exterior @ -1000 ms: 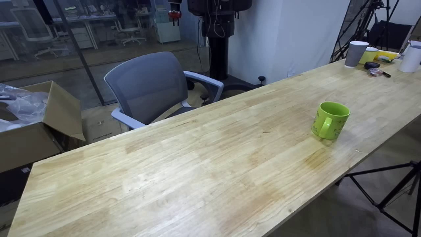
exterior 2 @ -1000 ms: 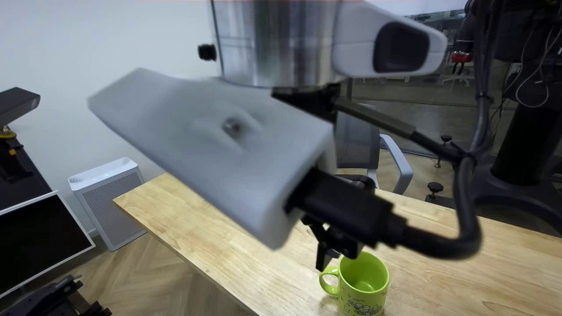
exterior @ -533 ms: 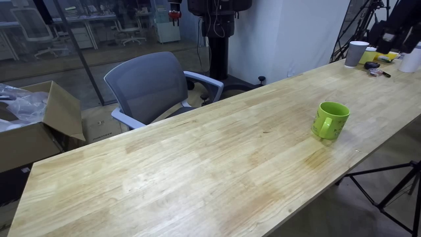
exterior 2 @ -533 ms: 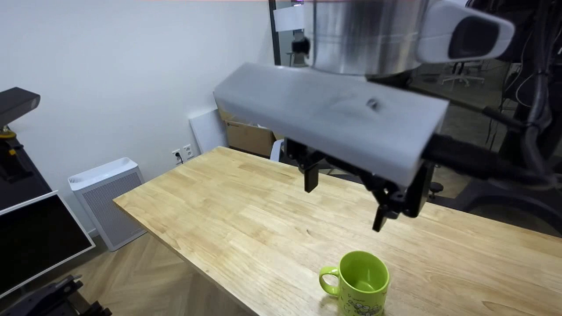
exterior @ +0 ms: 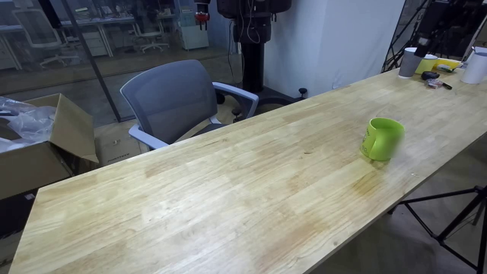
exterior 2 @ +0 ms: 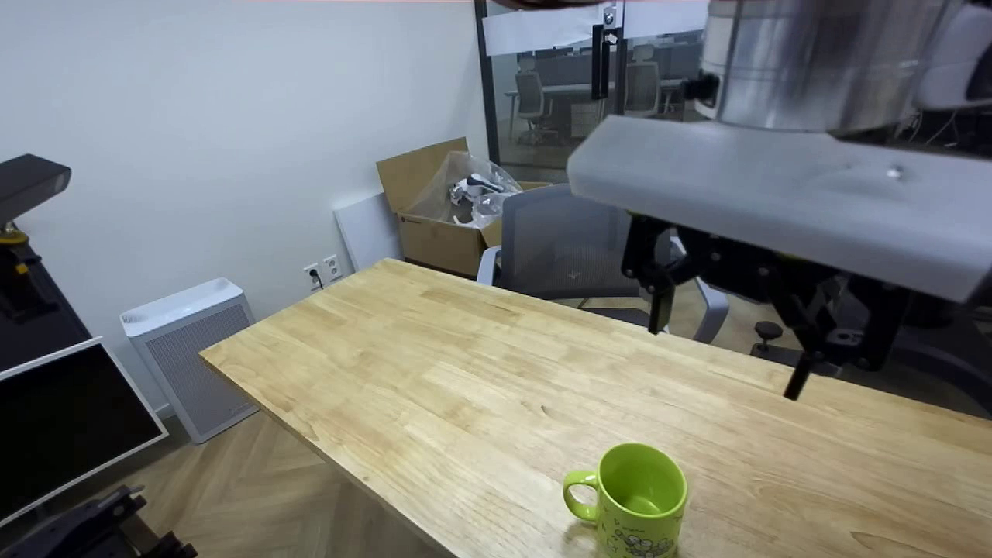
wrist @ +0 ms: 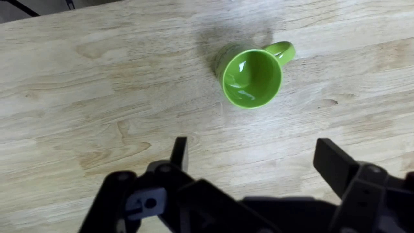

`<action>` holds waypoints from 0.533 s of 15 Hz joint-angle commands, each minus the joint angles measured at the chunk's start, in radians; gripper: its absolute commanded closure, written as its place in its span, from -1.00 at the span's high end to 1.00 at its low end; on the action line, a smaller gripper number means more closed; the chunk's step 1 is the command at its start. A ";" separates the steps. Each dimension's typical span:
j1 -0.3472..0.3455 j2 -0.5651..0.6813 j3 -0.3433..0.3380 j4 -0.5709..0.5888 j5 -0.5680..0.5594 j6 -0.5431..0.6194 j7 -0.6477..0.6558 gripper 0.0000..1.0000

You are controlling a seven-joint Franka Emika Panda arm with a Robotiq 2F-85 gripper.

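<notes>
1. Robotiq gripper (wrist: pixel 250 144) stands wide, its two dark fingertips (wrist: pixel 333 164) well apart, with the grain of the wooden tabletop (wrist: pixel 97 81) showing in the gap between them.
2. Beyond the fingertips in the wrist view, the green mug (wrist: pixel 254 81) stands upright on the tabletop, lower than the gripper and apart from both fingers, its mouth facing up.
3. On the side of the mug away from the gripper in that view, the handle (wrist: pixel 288 48) projects; in an exterior view, dark line drawings (exterior 2: pixel 642 541) mark the mug's wall below the rim.
4. Directly over the fingers, a pale grey housing (exterior 2: pixel 744 182) spans the gripper, and the arm's metallic wrist (exterior 2: pixel 821 70) rises above it, slightly blurred.
5. Behind the gripper in an exterior view is an office chair (exterior 2: pixel 562 240); farther off, past the chair, an open cardboard box (exterior 2: pixel 438 246) holds clear plastic (exterior 2: pixel 496 205).
6. At the gripper's dark end in an exterior view, one finger overlaps a tall grey cup (exterior: pixel 408 66); a yellow-green cup (exterior: pixel 425 66) stands just beside the grey one.
</notes>
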 commanded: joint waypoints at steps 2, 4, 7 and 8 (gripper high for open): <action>-0.092 0.145 0.035 0.111 -0.001 -0.035 -0.013 1.00; -0.106 0.113 0.051 0.061 -0.015 -0.006 -0.005 1.00; -0.129 0.157 0.061 0.094 -0.016 -0.019 -0.009 1.00; -0.129 0.160 0.063 0.099 -0.017 -0.020 -0.009 1.00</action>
